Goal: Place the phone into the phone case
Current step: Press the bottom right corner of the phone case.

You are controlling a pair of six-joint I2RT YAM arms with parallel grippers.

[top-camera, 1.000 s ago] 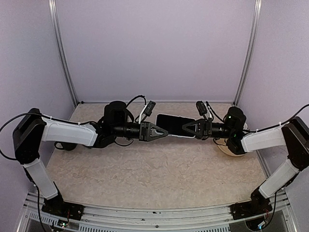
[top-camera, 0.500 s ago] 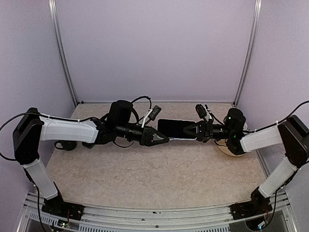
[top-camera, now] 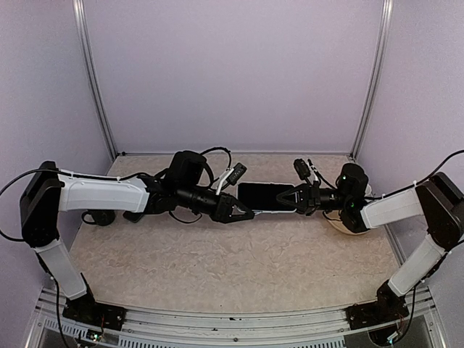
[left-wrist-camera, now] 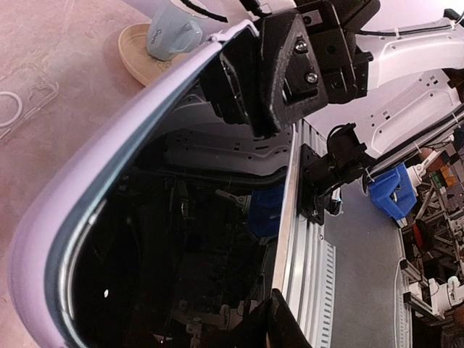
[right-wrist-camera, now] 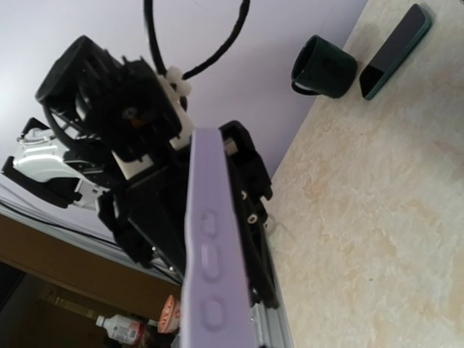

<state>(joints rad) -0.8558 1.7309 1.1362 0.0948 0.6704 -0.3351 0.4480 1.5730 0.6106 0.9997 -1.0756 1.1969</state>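
A: Since the task centres on the phone [top-camera: 264, 196], where is it?
B: Mid-frame in the top view, held above the table [top-camera: 217, 268]. The left claw [top-camera: 241, 212] clamps one end, the right claw [top-camera: 293, 197] the other.
A: And the phone case [left-wrist-camera: 22, 90]?
B: Lilac and around the phone, held between both claws. The phone is at least partly in it.

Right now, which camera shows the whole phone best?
The top external view: the whole phone shows, dark screen up, held at both ends. The left wrist view is too close, showing only a rounded corner and shiny screen. The right wrist view shows only the case's lilac side edge with buttons.
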